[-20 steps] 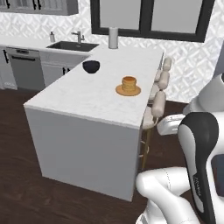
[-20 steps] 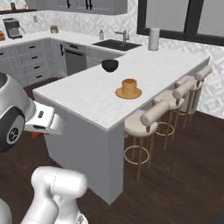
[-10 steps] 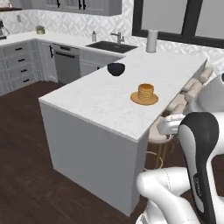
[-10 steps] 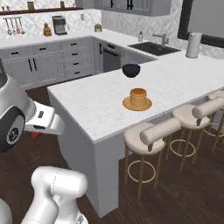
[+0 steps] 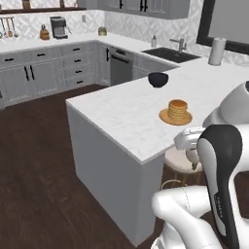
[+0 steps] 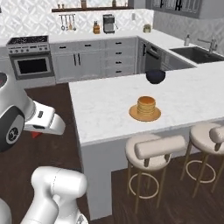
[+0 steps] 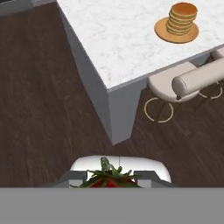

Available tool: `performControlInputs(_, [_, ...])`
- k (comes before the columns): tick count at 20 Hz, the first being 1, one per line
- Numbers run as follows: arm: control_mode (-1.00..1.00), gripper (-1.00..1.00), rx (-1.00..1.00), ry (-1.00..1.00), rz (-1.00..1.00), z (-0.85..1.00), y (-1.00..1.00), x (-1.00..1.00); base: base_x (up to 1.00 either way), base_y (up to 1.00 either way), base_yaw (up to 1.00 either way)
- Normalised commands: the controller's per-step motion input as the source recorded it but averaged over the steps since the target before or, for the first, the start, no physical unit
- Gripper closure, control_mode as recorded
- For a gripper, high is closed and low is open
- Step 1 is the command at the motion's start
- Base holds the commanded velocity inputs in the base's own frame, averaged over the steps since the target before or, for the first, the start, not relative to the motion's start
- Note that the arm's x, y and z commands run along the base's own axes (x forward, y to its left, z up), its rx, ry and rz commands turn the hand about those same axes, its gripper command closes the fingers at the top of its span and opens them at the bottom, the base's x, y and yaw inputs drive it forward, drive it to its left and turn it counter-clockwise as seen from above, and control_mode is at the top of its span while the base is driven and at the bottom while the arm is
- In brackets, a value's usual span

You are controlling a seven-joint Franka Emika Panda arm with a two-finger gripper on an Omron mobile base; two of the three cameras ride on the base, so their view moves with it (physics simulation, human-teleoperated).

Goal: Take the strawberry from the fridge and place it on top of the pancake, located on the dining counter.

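The strawberry point(image 7: 109, 180), red with green leaves, sits at the bottom of the hand view, and my gripper point(image 7: 109, 183) is shut on it. In the right base view a bit of red strawberry point(image 6: 36, 134) shows under the white hand, held low over the dark floor, left of the dining counter point(image 6: 100, 105). The pancake point(image 6: 146, 106) is a golden stack on an orange-tan plate, near the stool side of the dining counter point(image 5: 121, 112). It appears as the pancake point(image 5: 177, 110) in the left base view and the pancake point(image 7: 183, 17) at the hand view's top right. The fridge is out of view.
A dark bowl point(image 6: 155, 76) stands on the counter beyond the pancake. Padded stools point(image 6: 153, 149) line the counter's near side. A sink point(image 5: 170, 54) and a paper-towel roll point(image 5: 216, 50) lie further back. Wall cabinets and a stove point(image 6: 28, 59) stand across the dark wood floor.
The whole picture has shifted: the base has driven and turned, so the counter's corner is now nearer and seen from another side. The arm's pose and its grip on the strawberry are unchanged.
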Motion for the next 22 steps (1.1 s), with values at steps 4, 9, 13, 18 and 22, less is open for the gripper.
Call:
performControlInputs(4, [1.00,1.00,0.00,0.00,0.00,0.00,0.00,0.00,0.00,-0.85,0.56])
performControlInputs(9, [1.00,1.00,0.00,0.00,0.00,0.00,0.00,0.00,0.00,-0.87,0.56])
performControlInputs(13, [1.00,1.00,0.00,0.00,0.00,0.00,0.00,0.00,0.00,-0.94,0.53])
performControlInputs(18, [1.00,1.00,0.00,0.00,0.00,0.00,0.00,0.00,-0.01,-1.00,0.46])
performControlInputs(22, [1.00,1.00,0.00,0.00,0.00,0.00,0.00,0.00,0.09,-0.90,0.09])
